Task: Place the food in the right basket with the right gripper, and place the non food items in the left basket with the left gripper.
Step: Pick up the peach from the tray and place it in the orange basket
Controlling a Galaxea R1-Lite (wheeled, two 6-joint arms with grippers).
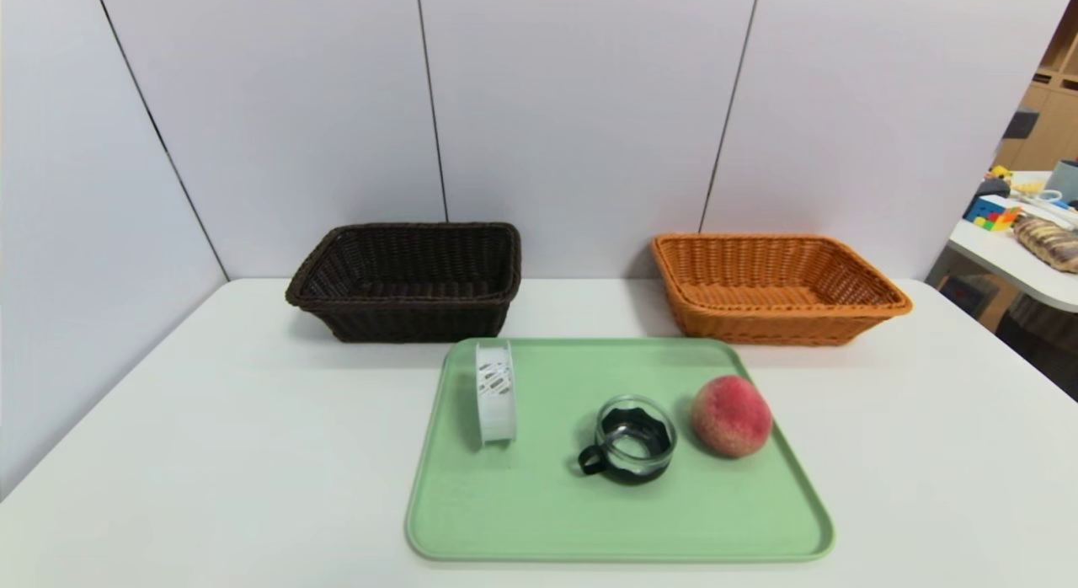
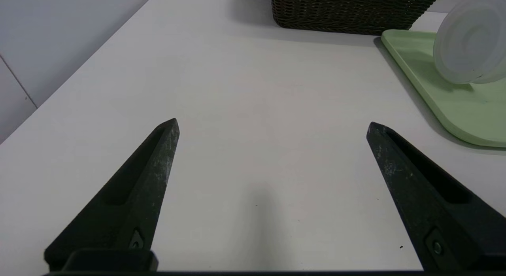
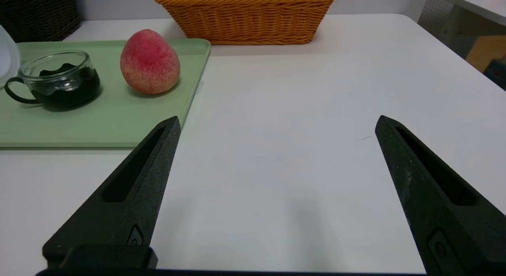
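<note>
On the pale green tray (image 1: 556,521): a fuzzy peach (image 1: 731,416), a glass cup (image 1: 635,439) and a white round plastic container.

The peach sits near the tray's right edge, the clear cup with its black base and handle just beside it, and the container stands upright on its rim toward the left edge. Behind the tray on the white table (image 1: 253,453), the dark brown wicker basket (image 1: 404,318) is on the left and the orange-tan wicker basket (image 1: 775,323) on the right. The left gripper (image 2: 272,123) and right gripper (image 3: 278,120) are both over the table, fingers spread wide with nothing between them.
</note>
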